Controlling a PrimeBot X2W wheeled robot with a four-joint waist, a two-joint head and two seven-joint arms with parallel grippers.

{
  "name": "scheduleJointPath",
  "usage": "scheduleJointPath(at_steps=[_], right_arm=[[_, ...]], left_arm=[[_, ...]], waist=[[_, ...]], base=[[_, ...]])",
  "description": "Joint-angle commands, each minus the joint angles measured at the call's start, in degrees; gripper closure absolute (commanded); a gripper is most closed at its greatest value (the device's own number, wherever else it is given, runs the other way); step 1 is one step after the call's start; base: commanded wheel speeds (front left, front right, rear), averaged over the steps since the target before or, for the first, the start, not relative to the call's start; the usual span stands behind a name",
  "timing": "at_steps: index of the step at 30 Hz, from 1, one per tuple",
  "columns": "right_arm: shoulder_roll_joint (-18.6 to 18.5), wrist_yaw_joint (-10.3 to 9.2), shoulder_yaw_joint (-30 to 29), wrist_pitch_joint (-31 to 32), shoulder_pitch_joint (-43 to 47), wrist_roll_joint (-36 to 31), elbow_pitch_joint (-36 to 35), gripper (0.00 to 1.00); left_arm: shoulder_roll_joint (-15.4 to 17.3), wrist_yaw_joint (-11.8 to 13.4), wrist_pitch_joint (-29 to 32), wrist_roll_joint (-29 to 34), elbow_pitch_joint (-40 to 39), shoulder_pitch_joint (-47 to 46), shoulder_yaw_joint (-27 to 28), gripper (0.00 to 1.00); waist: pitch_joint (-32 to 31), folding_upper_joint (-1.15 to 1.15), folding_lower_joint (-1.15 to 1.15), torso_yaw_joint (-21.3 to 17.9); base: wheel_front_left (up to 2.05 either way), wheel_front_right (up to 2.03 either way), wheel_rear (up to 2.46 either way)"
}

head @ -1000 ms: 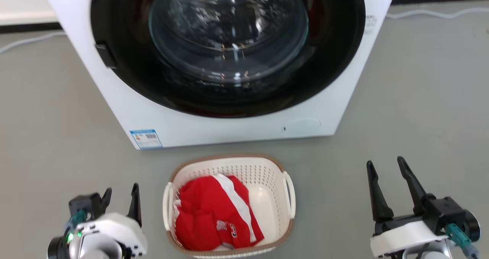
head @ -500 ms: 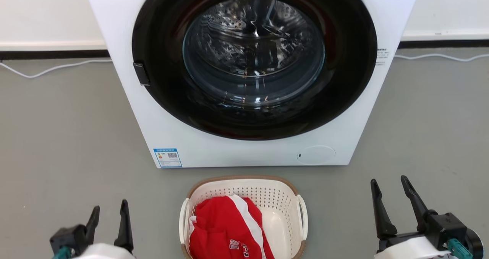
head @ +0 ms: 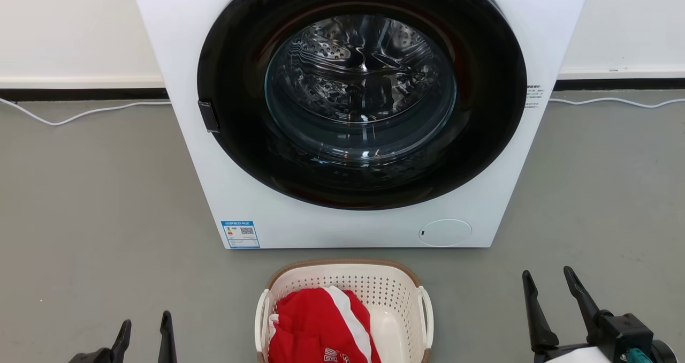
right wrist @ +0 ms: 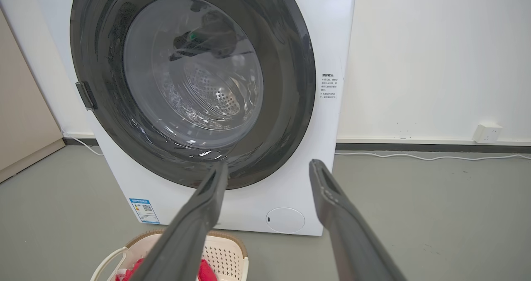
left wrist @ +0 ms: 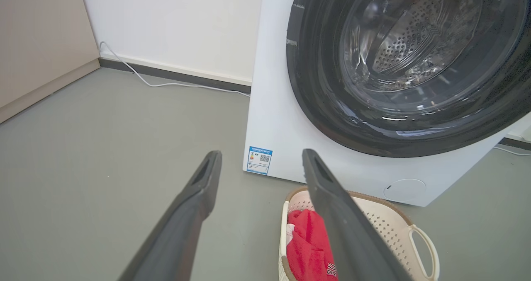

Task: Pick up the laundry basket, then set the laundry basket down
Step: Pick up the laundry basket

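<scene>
On the grey floor (head: 96, 202) before one white washer (head: 321, 229) sits one cream perforated plastic laundry basket (head: 374, 288) (one red garment (head: 316, 320) inside); our left gripper (head: 146, 320) and right gripper (head: 547, 272) flank it, splayed, empty

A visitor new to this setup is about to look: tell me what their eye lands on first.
The white washing machine, with its big dark round glass door, dominates the centre of the head view. Just in front of it on the grey floor sits the cream laundry basket, with a bright red garment inside. The left claw and right claw flank it, both open, empty and apart from it.
</scene>
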Motion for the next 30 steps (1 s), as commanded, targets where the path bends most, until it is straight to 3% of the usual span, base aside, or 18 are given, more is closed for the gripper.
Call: scheduleJointPath(at_steps=[1,30], right_arm=[[-0.3,0.35,1.1,-0.4,-0.7,-0.3,-1.0,0.00],[-0.3,0.35,2.5,-0.4,-2.3,0.0,-0.1,0.00]], left_arm=[[0.4,-0.3,-0.5,0.3,-1.6,-1.0,1.9,0.00],[-0.1,-1.0,-0.5,1.2,-1.2,-2.6,3.1,0.00]], waist=[[-0.1,0.00,0.01,0.0],[1.9,0.00,0.01,-1.2]], base=[[0.00,0.00,0.00],[0.00,0.00,0.00]])
